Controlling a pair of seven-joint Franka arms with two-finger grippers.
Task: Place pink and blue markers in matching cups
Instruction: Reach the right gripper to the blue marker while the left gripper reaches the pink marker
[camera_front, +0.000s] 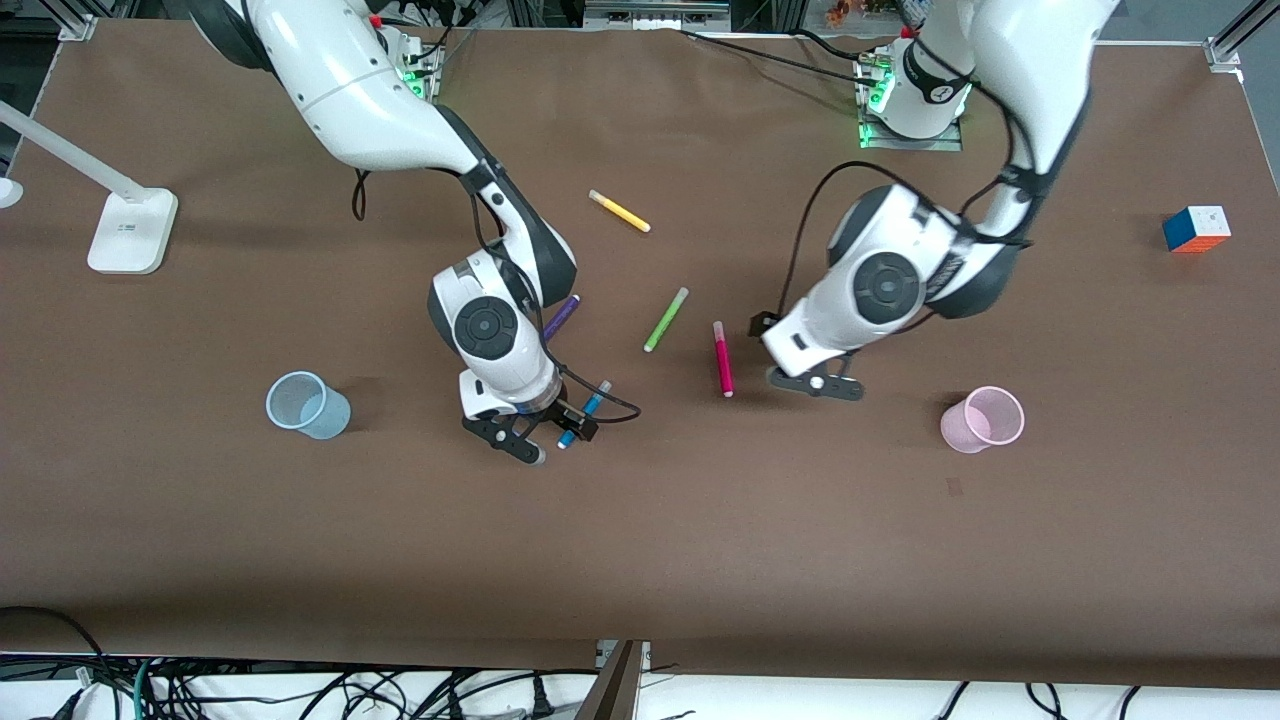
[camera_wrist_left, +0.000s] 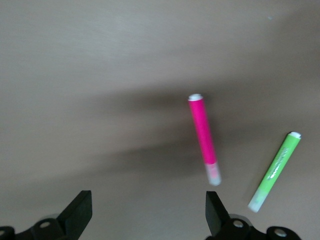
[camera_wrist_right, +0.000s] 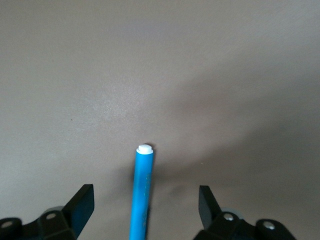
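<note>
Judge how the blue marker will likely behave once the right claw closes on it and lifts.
The blue marker looks like a slim, rigid tube, so it should stay straight and probably feel light. Its round, smooth barrel lies flat on the table between the open fingers of the right claw, so a nudge may roll it, and an off-center pinch could let it pivot.

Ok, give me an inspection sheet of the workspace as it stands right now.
Surface: brown table, flat.
Job's things: blue marker lying between right gripper's fingers; pink marker lying flat; blue cup and pink cup upright, no marker in either.
Clutter: green pen, yellow pen, purple pen, puzzle cube, white lamp base.
Grippers: right gripper open astride blue marker; left gripper open beside pink marker.
Cables: bundle below table edge.
Surroundings: nothing seen.
</note>
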